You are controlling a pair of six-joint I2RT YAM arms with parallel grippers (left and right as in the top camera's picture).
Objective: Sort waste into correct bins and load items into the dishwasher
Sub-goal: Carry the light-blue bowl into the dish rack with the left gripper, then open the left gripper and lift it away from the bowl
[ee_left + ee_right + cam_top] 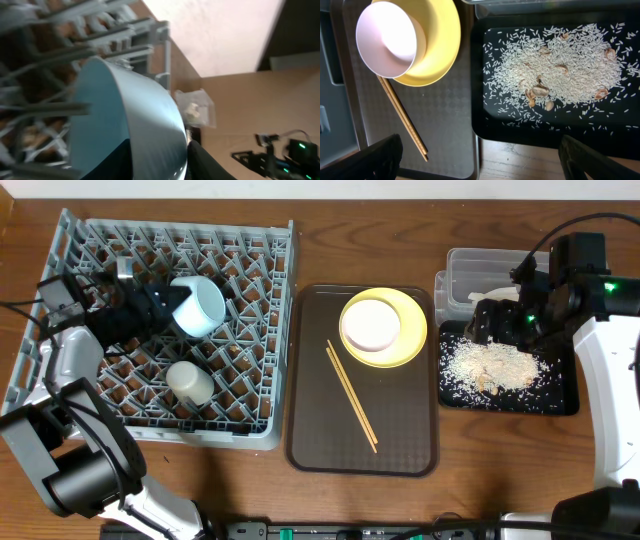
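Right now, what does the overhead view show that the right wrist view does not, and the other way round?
Only overhead: most of the grey dish rack, with the light blue bowl and the small white cup in it.
Only right wrist: how wide apart the dark fingers of the right gripper stand, and single brownish bits in the rice.
Both: the yellow plate holding the white bowl, the chopsticks on the brown tray, and the black tray with rice.
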